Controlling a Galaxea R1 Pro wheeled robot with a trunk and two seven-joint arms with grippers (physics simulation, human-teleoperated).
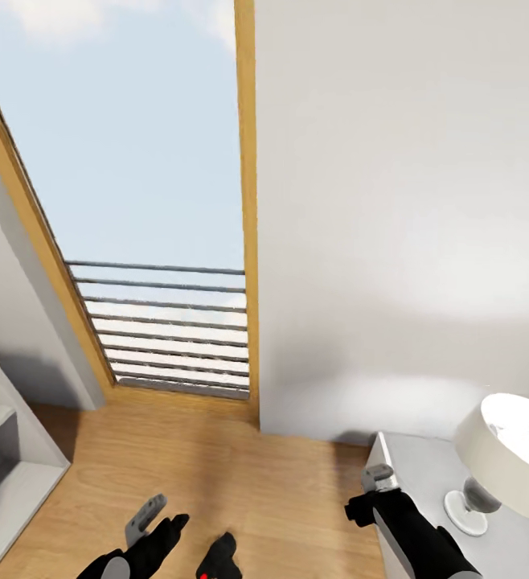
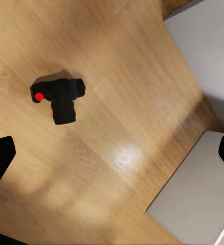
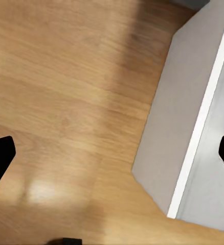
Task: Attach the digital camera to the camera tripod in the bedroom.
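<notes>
The digital camera [image 2: 61, 97] lies on the light wood floor, black with a short lens barrel and a red button. In the head view the digital camera [image 1: 219, 559] sits at the bottom edge, between the two arms. My left gripper [image 1: 158, 521] hovers just left of it, above the floor. In its wrist view the left gripper [image 2: 112, 153] is open, its fingers wide apart and the camera beyond them. My right gripper [image 1: 365, 492] hangs beside a white nightstand; the right gripper [image 3: 112, 153] is open over bare floor. The camera tripod is out of view.
A white nightstand [image 1: 425, 482] with a cream-shaded lamp [image 1: 510, 454] stands at the right. At the left edge is a white cube shelf [image 1: 7, 466]. A tall wood-framed window [image 1: 160, 241] with a railing and a white wall [image 1: 409, 201] lie ahead.
</notes>
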